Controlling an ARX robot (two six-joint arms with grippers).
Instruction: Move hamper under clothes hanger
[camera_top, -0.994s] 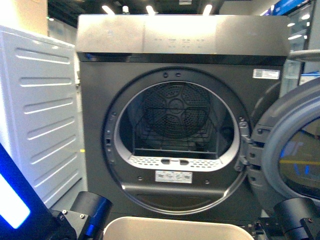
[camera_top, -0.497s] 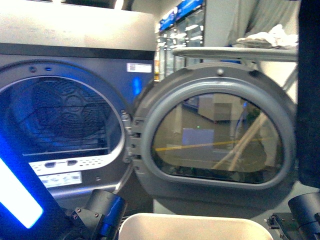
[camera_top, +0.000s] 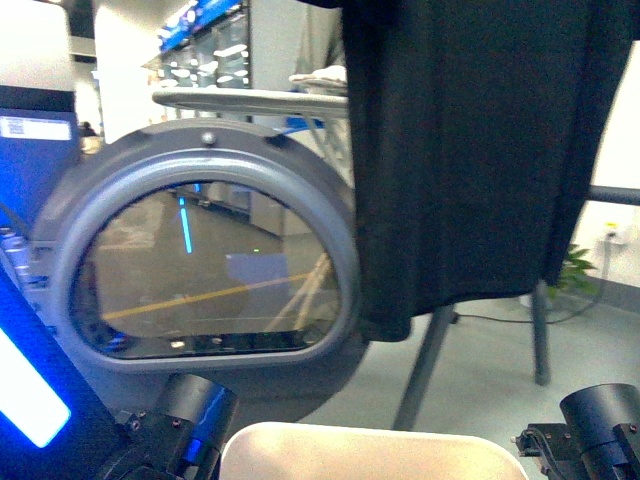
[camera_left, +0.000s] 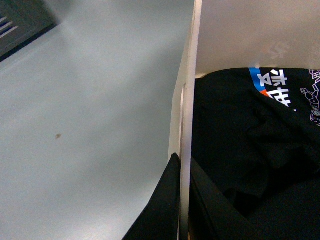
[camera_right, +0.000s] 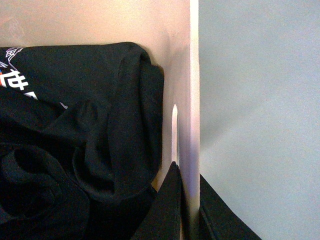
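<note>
Hamper (camera_top: 365, 448) rim nearest, round dryer door (camera_top: 200, 265) left, black T-shirt (camera_top: 480, 150) right beyond.

1. Floor (camera_top: 490, 365): smooth, pale grey, slightly glossy.
2. Ahead of me, the angled legs of the clothes hanger (camera_top: 428, 360) stand on it.
3. Far edge: a green plant (camera_top: 580, 270).
4. Beside the hamper (camera_left: 186, 100): one small dark speck (camera_left: 58, 135).

Dryer door (camera_top: 205, 260): round, grey, swung open, its dark glass showing a yellow line.
Label (camera_top: 35, 127): white sticker on the dark dryer front (print unreadable).
Board (camera_top: 250, 100): pale, flat, above the door; white cloth (camera_top: 318, 75) lying on it.
Plant (camera_top: 580, 265): green leaves, low by the far wall.
Floor (camera_left: 90, 125): smooth, pale grey, one dark speck (camera_left: 58, 135).
</note>
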